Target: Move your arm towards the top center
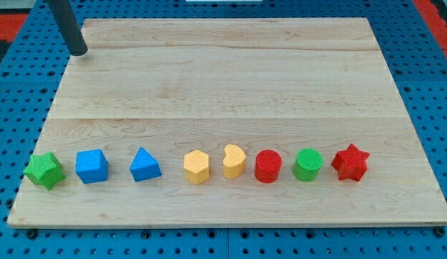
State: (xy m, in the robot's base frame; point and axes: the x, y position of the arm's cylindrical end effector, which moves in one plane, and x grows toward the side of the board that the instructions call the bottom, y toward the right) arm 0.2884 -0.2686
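Note:
My rod comes down from the view's top left and my tip [78,52] rests at the top left corner of the wooden board [223,79]. All blocks lie in one row near the view's bottom, far from my tip: a green star [44,170], a blue cube [91,166], a blue triangle [145,165], a yellow hexagon [196,167], a yellow heart [235,160], a red cylinder [268,165], a green cylinder [308,164] and a red star [350,162]. My tip touches no block.
The board lies on a blue pegboard table [14,108] that shows on all sides. Red surfaces [435,14] show at the view's top corners.

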